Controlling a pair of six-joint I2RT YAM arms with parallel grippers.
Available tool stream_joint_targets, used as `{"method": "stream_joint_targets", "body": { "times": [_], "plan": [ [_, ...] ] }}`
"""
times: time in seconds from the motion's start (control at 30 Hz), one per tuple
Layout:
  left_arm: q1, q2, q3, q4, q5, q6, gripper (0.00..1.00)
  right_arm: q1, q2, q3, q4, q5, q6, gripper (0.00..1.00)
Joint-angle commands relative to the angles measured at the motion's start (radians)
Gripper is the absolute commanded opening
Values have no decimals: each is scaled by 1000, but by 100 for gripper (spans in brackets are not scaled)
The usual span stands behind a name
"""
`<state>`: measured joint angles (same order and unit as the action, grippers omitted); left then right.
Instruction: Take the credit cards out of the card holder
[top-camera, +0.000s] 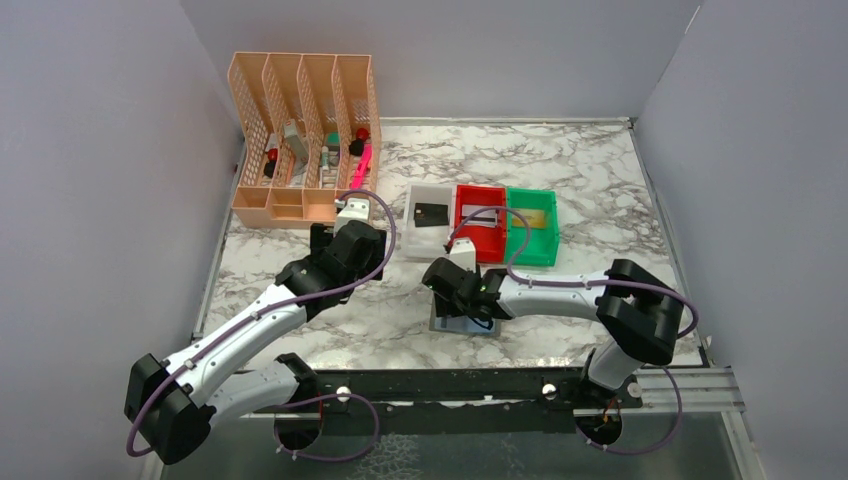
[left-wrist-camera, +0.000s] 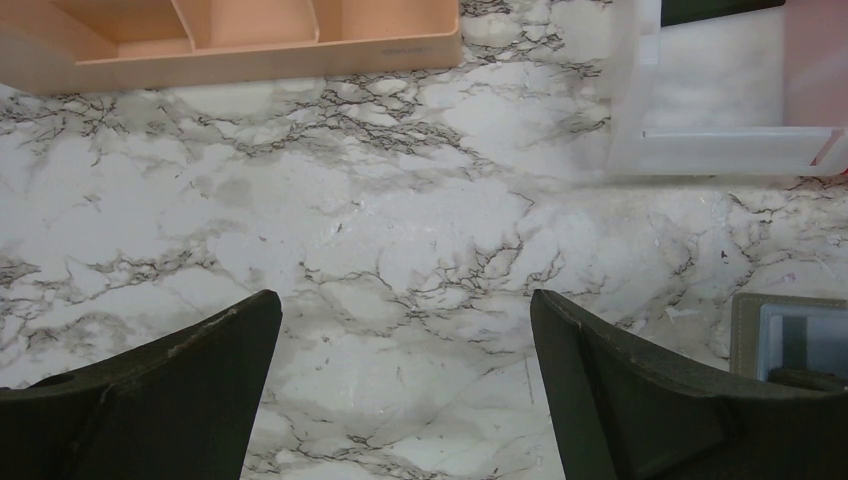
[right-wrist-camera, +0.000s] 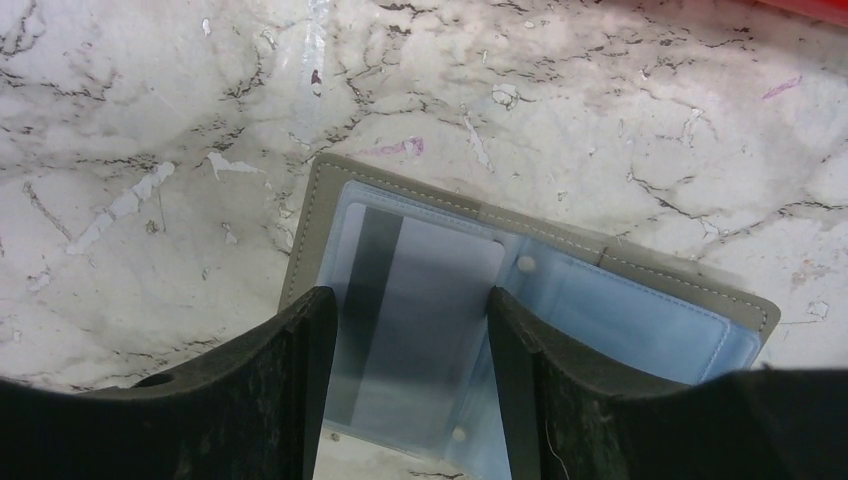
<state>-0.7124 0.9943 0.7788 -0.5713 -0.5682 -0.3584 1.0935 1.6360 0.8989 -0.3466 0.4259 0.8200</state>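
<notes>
Lilac walls close in a marbled worktop (top-camera: 600, 190), and everything on it is easiest placed from the card holder (right-wrist-camera: 600, 290), which lies opened flat near the front edge, between the two arm bases. Beyond the card holder and off to its left stands a peach file rack (top-camera: 300, 130) with a few small items in its slots. Straight beyond it sits a row of three bins: white (top-camera: 418, 238), red (top-camera: 482, 245), green (top-camera: 535, 250). A black card (top-camera: 431, 213) lies in the white bin, and what looks like a gold one (top-camera: 537, 216) lies in the green.

The right arm is plainly the nearer: the right claw (right-wrist-camera: 410, 400) hangs directly over the card holder, jaws parted and gripping nothing. Between them, tucked in a light-blue pocket, I can see the silvery-white card (right-wrist-camera: 440, 320). Its long axis runs the same way the fingers point, the dark stripe along its left long side, so the jaws straddle its short width. Whether the tips touch the pocket I cannot tell. I'd judge this card the last one left to draw out.

The left claw (left-wrist-camera: 405, 400) is spread wide and empty over bare marble, to the left of the card holder and a little beyond it.

No brand, label or readable writing shows on anything.
</notes>
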Motion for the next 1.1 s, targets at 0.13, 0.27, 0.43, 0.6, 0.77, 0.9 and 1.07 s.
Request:
{"method": "stream_joint_targets", "body": {
  "times": [0.13, 0.27, 0.43, 0.6, 0.77, 0.9, 1.07],
  "plan": [
    [6, 14, 24, 1, 2, 3, 99, 8, -18, -32, -5, 31, 35, 44],
    [7, 19, 25, 2, 8, 4, 99, 8, -21, -42, 10, 21, 29, 34],
    [7, 25, 25, 1, 11, 4, 99, 8, -20, -48, 29, 7, 18, 24],
    [7, 25, 24, 1, 10, 4, 99, 8, -31, -58, 50, -7, 10, 12],
    [7, 29, 25, 1, 13, 4, 99, 8, -44, -62, 50, -1, 14, 11],
    [7, 30, 28, 1, 42, 1, 99, 6, -75, -87, 80, -12, 20, 8],
    [7, 20, 37, 31, 156, -46, 99, -23, -134, -151, 185, -102, 24, 5]
  ]
}}
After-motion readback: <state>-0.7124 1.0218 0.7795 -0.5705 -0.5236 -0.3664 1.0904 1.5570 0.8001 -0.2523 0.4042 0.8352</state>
